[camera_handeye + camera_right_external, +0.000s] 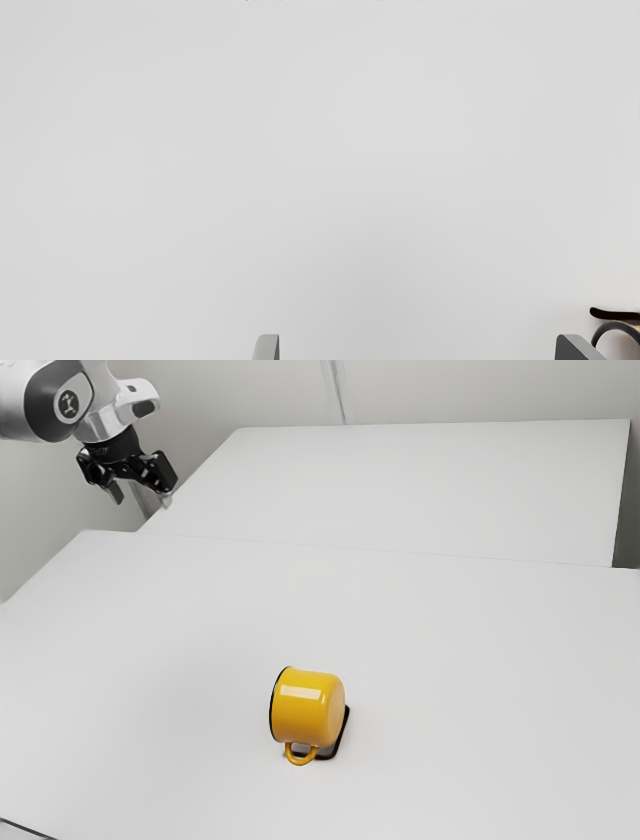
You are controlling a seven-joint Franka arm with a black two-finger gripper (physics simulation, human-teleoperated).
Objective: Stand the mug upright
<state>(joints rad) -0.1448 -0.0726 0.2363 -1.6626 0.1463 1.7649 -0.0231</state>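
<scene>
"Mug (308,707), nearest the exterior camera: state position and support."

"Lying on its side on the table (450,660); mouth toward the exterior view's left, base toward its right; handle (300,758) on the camera's side, where it probably checks rolling; black-edged piece (341,735) close by the base, possibly a brace, though contact cannot be confirmed."

"State of the gripper (141,499)?"

"Raised, well apart from the mug; fingers (267,349) spread wide, nothing held between them; such a position presumably guards against accidental contact."

"Differences between views?"

"Exterior: yellow wall and dark rim (272,705), hence the tipped pose; wrist: black bar (617,315) and dark ring (615,325) just outside one fingertip; the ring may be the handle, but identity is uncertain; the gap between fingertips reads plainly there."
</scene>
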